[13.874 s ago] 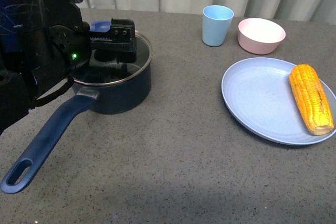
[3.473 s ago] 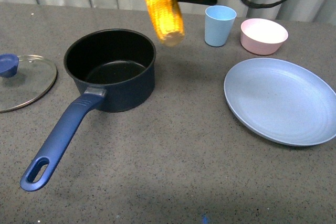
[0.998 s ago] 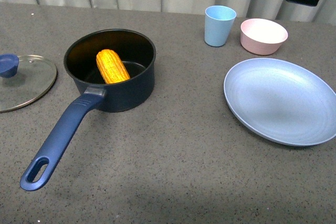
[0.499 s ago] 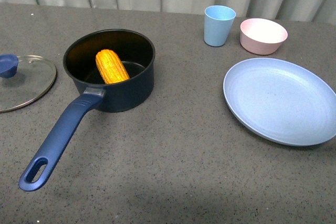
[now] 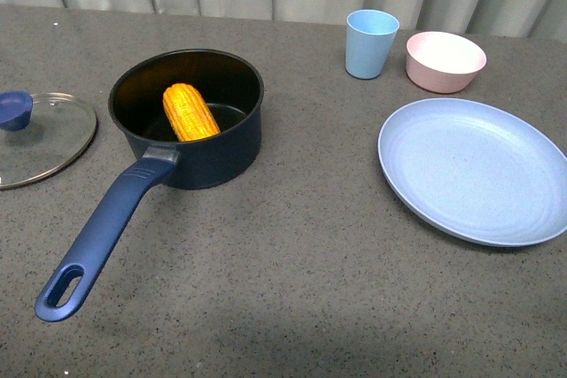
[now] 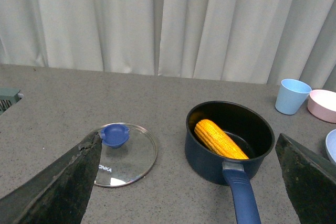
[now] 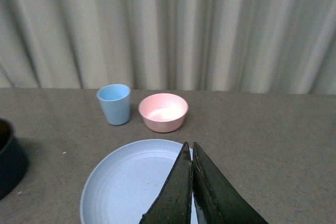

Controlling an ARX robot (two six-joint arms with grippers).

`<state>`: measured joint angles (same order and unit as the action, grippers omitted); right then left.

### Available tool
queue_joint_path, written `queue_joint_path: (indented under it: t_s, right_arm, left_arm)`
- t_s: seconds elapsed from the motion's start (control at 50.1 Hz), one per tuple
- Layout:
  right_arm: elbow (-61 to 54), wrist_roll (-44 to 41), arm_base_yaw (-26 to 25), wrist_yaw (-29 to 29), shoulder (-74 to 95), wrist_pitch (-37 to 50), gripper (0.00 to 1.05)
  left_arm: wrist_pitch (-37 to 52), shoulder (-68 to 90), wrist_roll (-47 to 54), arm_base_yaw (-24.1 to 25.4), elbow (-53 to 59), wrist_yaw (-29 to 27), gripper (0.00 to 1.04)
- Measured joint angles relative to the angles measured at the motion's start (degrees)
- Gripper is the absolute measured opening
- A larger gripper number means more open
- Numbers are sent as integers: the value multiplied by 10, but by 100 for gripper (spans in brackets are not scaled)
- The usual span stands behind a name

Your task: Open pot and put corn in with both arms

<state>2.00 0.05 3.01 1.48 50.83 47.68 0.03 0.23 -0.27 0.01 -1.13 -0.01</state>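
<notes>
The navy pot [image 5: 199, 152] stands open at left centre, its long handle [image 5: 97, 241] pointing to the near left. The yellow-orange corn [image 5: 190, 111] lies inside it, leaning on the wall; it also shows in the left wrist view [image 6: 220, 139] inside the pot [image 6: 202, 156]. The glass lid [image 5: 40, 143] with blue knob [image 5: 13, 109] lies flat on the table left of the pot, also in the left wrist view [image 6: 126, 156]. No arm shows in the front view. My left gripper [image 6: 189, 182] is open and empty, well back from pot and lid. My right gripper [image 7: 190, 153] is shut and empty back on the near side of the plate [image 7: 131, 182].
A light blue plate [image 5: 474, 170] lies empty at the right. A light blue cup [image 5: 370, 42] and a pink bowl [image 5: 445, 60] stand at the back, before grey curtains. The pot's rim shows at the edge of the right wrist view [image 7: 8, 161].
The corn was in my right gripper above the pot 3.5 s ago and now lies in the pot. The right gripper has left the front view since then.
</notes>
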Motion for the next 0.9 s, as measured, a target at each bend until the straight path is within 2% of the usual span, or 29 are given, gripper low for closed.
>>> queue_joint_path:
  t_s: [0.12, 0.659, 0.898]
  right_arm:
    - [-9, 0, -28, -11, -66, -54, 1]
    - [-17, 0, -29, -14, -268, -237, 1]
    - [-17, 0, -29, -14, -320, -287, 1]
  left_arm:
    - [0, 0, 0, 0, 0, 0, 98]
    - [0, 0, 0, 0, 0, 0, 98]
    - [0, 0, 0, 0, 0, 0, 98]
